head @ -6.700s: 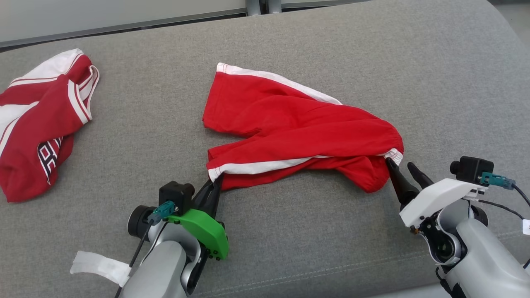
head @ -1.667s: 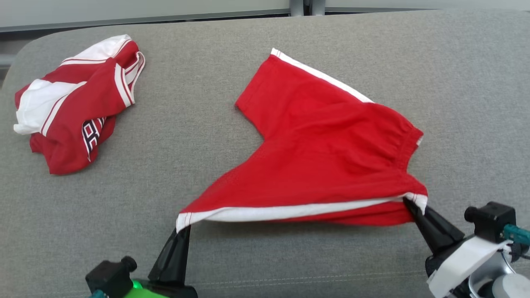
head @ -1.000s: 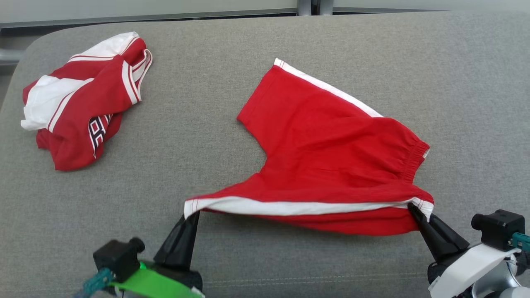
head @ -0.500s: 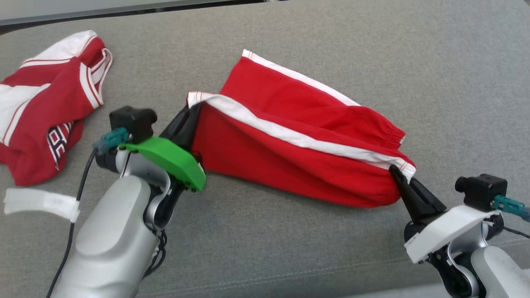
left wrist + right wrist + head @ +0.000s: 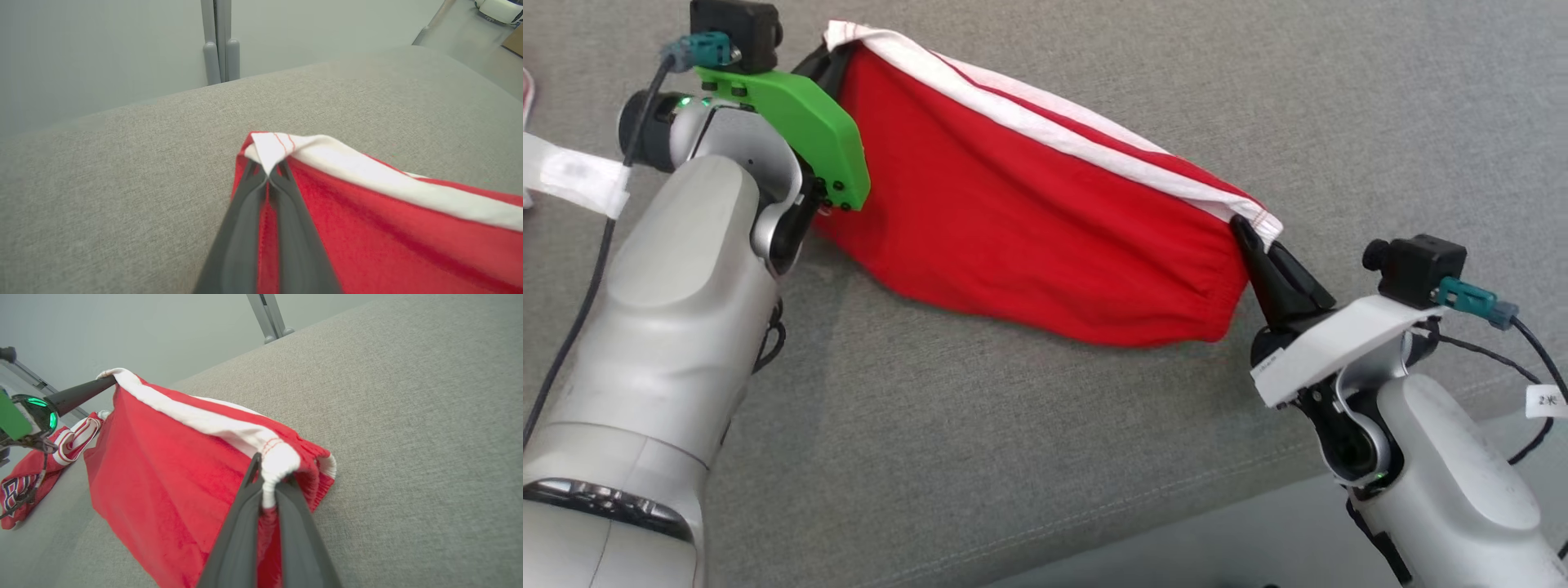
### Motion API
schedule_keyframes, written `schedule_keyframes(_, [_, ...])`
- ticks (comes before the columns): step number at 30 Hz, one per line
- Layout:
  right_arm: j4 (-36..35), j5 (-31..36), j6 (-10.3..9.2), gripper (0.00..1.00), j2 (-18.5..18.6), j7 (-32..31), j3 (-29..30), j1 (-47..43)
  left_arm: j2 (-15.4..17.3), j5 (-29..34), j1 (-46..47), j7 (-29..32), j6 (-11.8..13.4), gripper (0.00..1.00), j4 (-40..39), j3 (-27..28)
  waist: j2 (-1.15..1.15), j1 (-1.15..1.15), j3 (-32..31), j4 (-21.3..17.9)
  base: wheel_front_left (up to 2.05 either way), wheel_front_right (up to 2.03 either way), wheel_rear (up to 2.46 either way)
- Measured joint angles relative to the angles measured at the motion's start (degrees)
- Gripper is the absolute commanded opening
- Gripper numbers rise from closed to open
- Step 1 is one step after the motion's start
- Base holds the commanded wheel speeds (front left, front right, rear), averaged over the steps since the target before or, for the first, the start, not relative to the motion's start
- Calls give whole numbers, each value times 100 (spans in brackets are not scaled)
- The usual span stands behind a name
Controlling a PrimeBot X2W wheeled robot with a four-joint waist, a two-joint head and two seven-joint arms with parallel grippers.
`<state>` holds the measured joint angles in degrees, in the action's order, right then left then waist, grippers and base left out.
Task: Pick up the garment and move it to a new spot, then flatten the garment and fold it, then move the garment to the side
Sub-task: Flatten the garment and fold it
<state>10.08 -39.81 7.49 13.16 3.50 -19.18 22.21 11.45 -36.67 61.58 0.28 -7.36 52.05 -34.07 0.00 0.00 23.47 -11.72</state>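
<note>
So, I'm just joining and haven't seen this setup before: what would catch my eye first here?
The red shorts with a white stripe, held up by the top edge and stretched like a banner over the grey cushion. The left hand pinches one white-edged corner and the right hand the other, both shut on the cloth. Beyond the left hand lies a crumpled red and white shirt.

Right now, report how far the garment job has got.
Done: the shorts are picked up, one striped corner pinched in the left gripper, another in the right gripper. In hand: they hang stretched between the two, over the cushion. Left: laying flat, folding, moving aside.
</note>
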Motion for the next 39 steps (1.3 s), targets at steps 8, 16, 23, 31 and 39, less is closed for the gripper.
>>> schedule_keyframes(8, [633, -180, 1, 0, -219, 90, -255, 610, -20, 79, 598, 126, -3, 0, 826, -193, 0, 0, 314, -366, 0, 0, 0])
schedule_keyframes(16, [1031, -297, 1, 0, -299, 165, -514, 923, -2, 116, 899, 276, -4, 0, 1328, -328, 0, 0, 457, -552, 0, 0, 0])
schedule_keyframes(23, [1380, -348, 1, 100, -294, 328, -710, 1123, -54, 135, 1067, 369, -4, 95, 1669, -488, 0, 0, 414, -544, 0, 0, 0])
schedule_keyframes(31, [1485, -345, 1, 100, -145, 366, -829, 1189, -89, 132, 1103, 474, -4, 100, 1873, -545, 0, 0, 235, -499, 0, 0, 0])
schedule_keyframes(39, [1295, -278, 0, 100, 171, 357, -599, 881, -333, -8, 935, 453, 33, 100, 1963, -535, 0, 0, 13, -349, 0, 0, 0])
